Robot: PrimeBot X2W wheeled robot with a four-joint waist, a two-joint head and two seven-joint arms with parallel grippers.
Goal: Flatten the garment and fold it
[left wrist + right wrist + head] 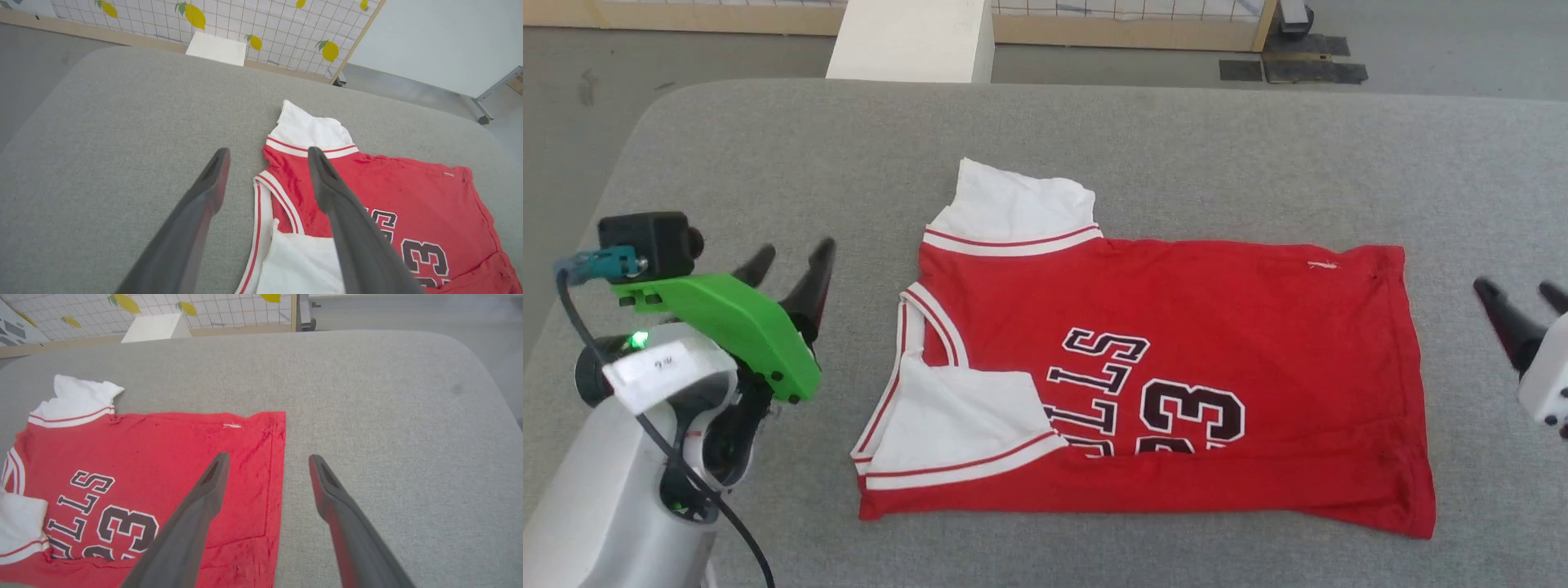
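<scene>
head view, garment: a red jersey-style shirt (1176, 327) with white, stripe-trimmed sleeves lies flat in the middle of the grey fabric-covered worktop (1176, 147), collar to the left and hem to the right.
head view, writing: black white-outlined "lls" and "23" can be read. the first letters are hidden under the folded near side of the body. the white tag (658, 367) on the left arm is unreadable.
head view, right gripper (1513, 286): partly cut off by the frame edge, clear of the hem.
left wrist view, left gripper (267, 151): fingers spread wide, holding nothing, framing the collar end. bare worktop lies to the left.
right wrist view, right gripper (268, 455): fingers wide apart and empty, framing the hem edge. open worktop lies beyond.
</scene>
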